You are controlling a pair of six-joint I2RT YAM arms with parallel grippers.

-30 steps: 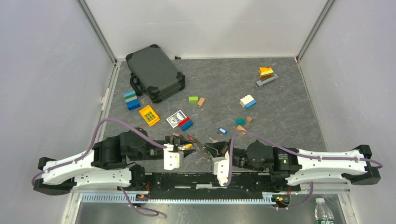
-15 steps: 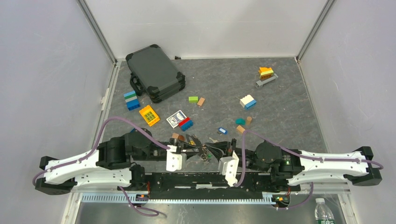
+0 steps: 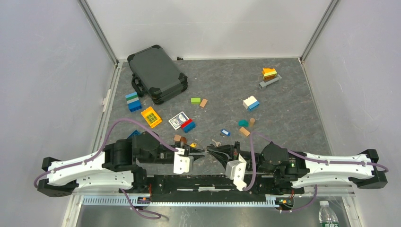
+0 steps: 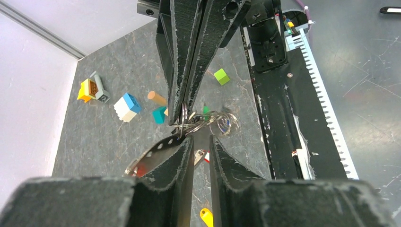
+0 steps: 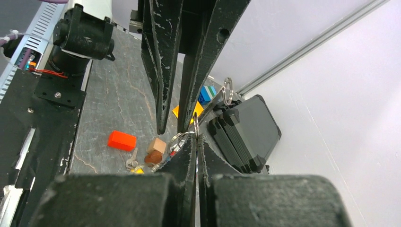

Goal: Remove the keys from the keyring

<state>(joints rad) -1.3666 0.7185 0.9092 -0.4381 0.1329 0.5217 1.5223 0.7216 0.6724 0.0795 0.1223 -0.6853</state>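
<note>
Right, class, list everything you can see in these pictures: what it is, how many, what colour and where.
table: one, grey marbled, under everything
case: one, dark grey, far left corner
building blocks: about a dozen, mixed colours, scattered mid-table
card box: one, blue and white, centre
bottle: one, clear with green label, off the table, near right
keys: several, coloured heads, near the grippers; exact count unclear
keyring: one, silver, raised between the grippers
left gripper: one, black, jaws slightly apart at the keyring
right gripper: one, black, shut on the keyring
</note>
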